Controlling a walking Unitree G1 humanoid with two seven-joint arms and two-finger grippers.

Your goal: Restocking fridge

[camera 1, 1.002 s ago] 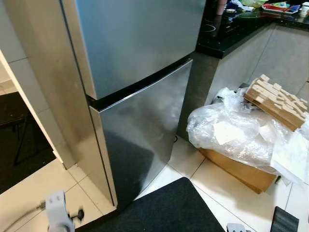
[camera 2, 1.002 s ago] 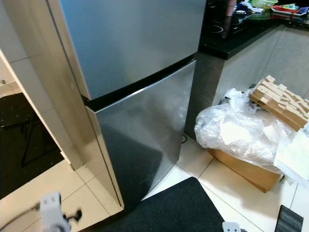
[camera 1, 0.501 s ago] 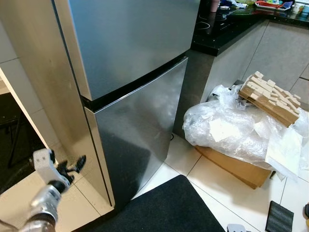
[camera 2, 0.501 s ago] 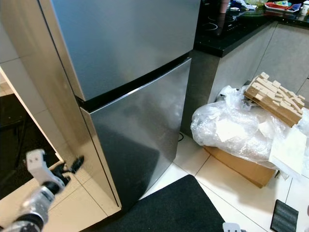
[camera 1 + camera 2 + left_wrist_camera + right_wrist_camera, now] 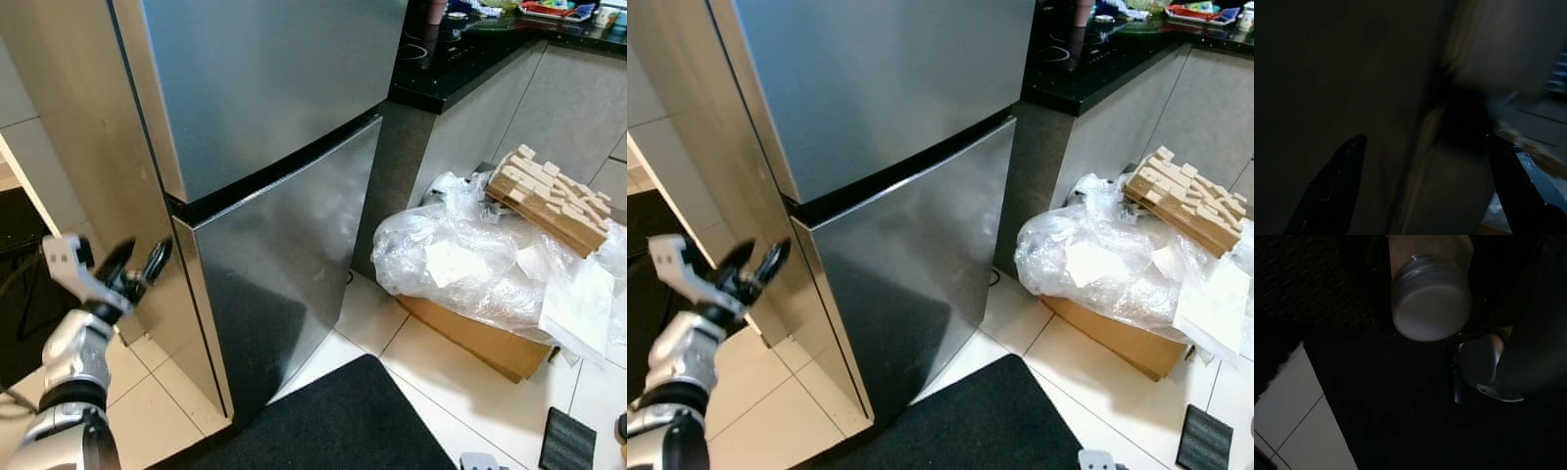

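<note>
black mat [image 5: 343,421] on white tiles | right gripper [image 5: 1425,264] clamps a jar [image 5: 1431,301] above the mat | left gripper [image 5: 132,269] – fingers wide – beside the fridge [image 5: 265,147], doors shut | bagged box [image 5: 480,284], counter [image 5: 470,59] beyond

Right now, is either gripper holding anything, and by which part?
Left gripper: open, holding nothing, raised beside the fridge. Right gripper: in the right wrist view a jar with a silvery lid sits between its fingers, apparently gripped by the body; contact is not clearly visible.

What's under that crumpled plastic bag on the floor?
A cardboard box sits under the plastic bag, with a wooden rack on top. The box's contents are covered.
</note>
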